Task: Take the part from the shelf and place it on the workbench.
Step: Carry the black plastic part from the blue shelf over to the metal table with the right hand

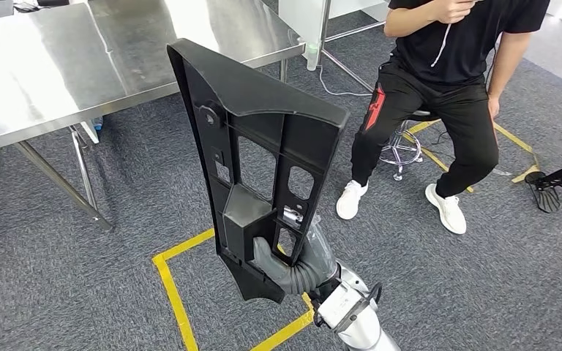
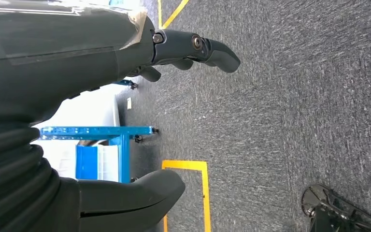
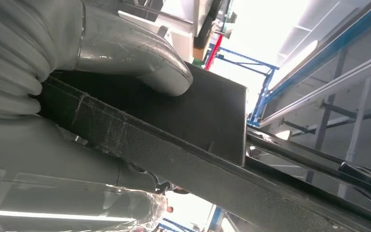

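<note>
Carry step: right hand (image 1: pixel 282 265) grasps black ribbed plastic part (image 1: pixel 257 153) at lower end, held upright above carpet, well apart from steel workbench (image 1: pixel 58 66). Left hand (image 2: pixel 183 50) hangs, fingers loosely apart, nothing held. Next, likely: approach bench, lower part flat near front edge.

Grey carpet (image 1: pixel 102 292) covers the floor, marked with yellow tape lines (image 1: pixel 172 292). A steel table (image 1: pixel 80 58) stands on it. Beside the table, a person (image 1: pixel 446 88) sits on a chrome-based stool (image 1: pixel 401 150).
</note>
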Available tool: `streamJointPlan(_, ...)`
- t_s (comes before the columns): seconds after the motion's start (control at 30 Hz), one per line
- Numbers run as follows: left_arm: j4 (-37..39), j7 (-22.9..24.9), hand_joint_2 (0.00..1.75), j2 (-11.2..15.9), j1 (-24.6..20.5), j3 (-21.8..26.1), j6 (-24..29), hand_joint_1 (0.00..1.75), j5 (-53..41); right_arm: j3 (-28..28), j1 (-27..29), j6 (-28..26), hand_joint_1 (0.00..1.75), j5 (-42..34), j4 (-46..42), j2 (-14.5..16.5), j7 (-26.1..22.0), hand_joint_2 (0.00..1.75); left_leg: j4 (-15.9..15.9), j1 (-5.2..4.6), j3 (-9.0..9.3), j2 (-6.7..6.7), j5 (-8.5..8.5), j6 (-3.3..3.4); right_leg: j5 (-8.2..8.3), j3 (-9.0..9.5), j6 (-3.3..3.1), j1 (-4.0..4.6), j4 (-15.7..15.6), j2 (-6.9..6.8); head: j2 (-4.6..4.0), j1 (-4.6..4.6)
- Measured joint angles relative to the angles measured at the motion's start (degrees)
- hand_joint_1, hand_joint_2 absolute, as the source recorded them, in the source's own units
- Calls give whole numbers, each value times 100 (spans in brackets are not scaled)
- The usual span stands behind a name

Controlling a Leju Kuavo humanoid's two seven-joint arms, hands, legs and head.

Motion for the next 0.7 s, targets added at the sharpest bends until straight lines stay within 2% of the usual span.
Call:
streamJointPlan(0.03,0,0,175,-1,2,0,4,0,-2,-5,3,0,175,0,-1,1,-1,175,9,-13,-8,-12,-5,-24,80,92,-27,-2,-207,18,0,-2)
streamJointPlan(0.07,0,0,175,1,5,1,9,0,-3,-10,6,0,175,0,-1,1,-1,175,21,-26,-18,-16,-12,-22,108,116,-65,-2,-274,29,0,-4)
streamJointPlan(0.1,0,0,175,2,8,2,18,0,-5,-17,9,0,175,0,-2,2,-1,175,26,-28,-25,-18,-12,-4,124,120,-95,2,-279,29,0,-8)
streamJointPlan(0.17,1,0,175,0,13,4,41,0,-9,-28,12,0,175,0,-1,4,-1,175,23,-23,-21,-8,-8,49,135,116,-111,8,-284,33,0,-10)
streamJointPlan(0.5,1,0,175,-15,14,54,143,0,-66,-49,-7,1,175,-26,15,0,-1,175,4,-29,-7,3,-24,76,133,125,-111,2,-296,35,0,-11)
streamJointPlan(0.6,1,0,175,-19,14,64,151,0,-70,-51,-18,5,175,-35,16,0,1,175,-96,-26,36,5,-5,101,199,140,-44,10,-239,34,0,-9)
streamJointPlan(0.63,1,0,175,-26,13,67,153,0,-71,-51,-22,7,175,-41,17,-3,2,175,-148,-11,83,6,13,102,182,132,-23,15,-174,32,0,-7)
streamJointPlan(0.67,1,0,175,-33,12,71,155,0,-71,-50,-30,8,175,-46,17,-6,2,175,-181,9,127,8,28,102,94,84,-25,18,-52,31,0,0)
streamJointPlan(0.7,1,0,175,-39,11,73,157,0,-72,-48,-40,9,175,-51,17,-10,2,175,-205,26,161,10,45,99,-58,-17,-57,18,171,29,0,5)
